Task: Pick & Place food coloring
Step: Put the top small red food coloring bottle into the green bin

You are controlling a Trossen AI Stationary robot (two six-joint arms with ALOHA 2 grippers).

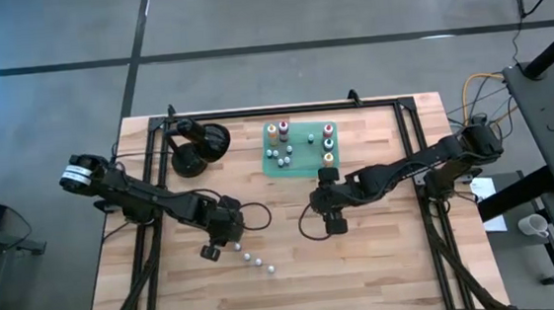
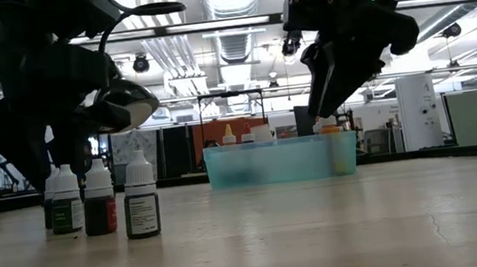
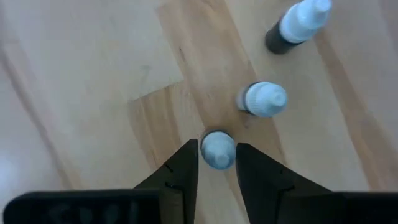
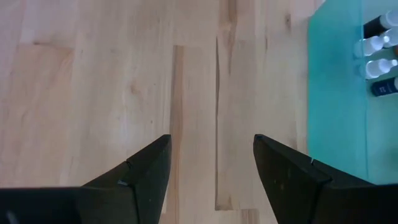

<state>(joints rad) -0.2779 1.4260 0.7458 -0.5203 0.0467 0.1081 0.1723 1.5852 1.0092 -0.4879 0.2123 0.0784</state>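
Lower left of centre on the surface (image 1: 365, 267), our left gripper (image 3: 217, 163) has its jaws closing around an upright food coloring bottle (image 3: 218, 149), cap between them. Our right gripper (image 4: 211, 162) waits open near the green tray (image 1: 300, 161).
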